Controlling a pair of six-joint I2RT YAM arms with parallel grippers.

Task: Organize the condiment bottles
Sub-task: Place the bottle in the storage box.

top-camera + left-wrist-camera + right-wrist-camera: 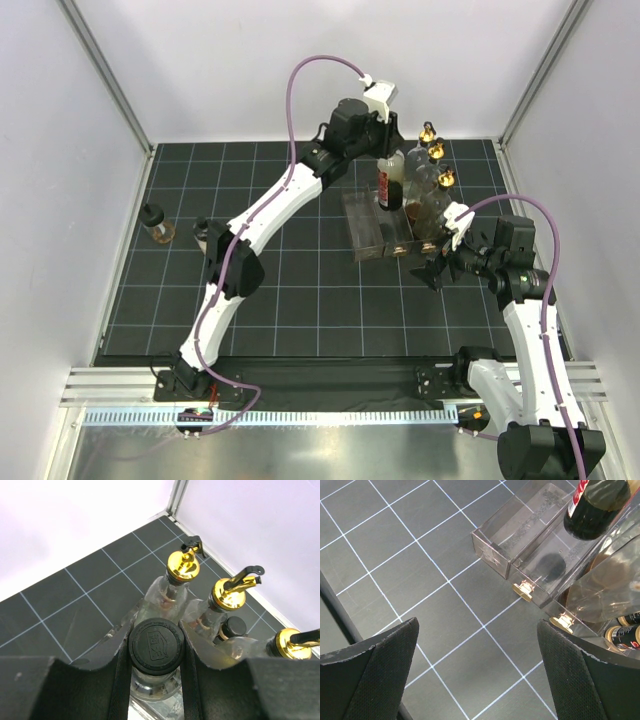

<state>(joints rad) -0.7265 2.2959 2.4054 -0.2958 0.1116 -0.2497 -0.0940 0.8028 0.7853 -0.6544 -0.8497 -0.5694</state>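
My left gripper [156,630] is shut on the black cap of a dark-sauce bottle [388,192], held upright over the clear rack [372,232]; its red-labelled body [595,505] shows above a compartment. Just to the right of it stand three tall clear bottles with gold pourers [182,565] [232,587] [295,642] and a small black-capped bottle [234,627]. Two more small bottles [157,225] [203,232] stand on the mat at the left. My right gripper [477,625] hangs open over bare mat by the rack's near end [492,555], holding nothing.
The rack's gold knobs [522,590] face my right gripper. White walls and metal posts [110,80] close in the mat on three sides. The left arm [270,210] stretches diagonally across the middle of the mat.
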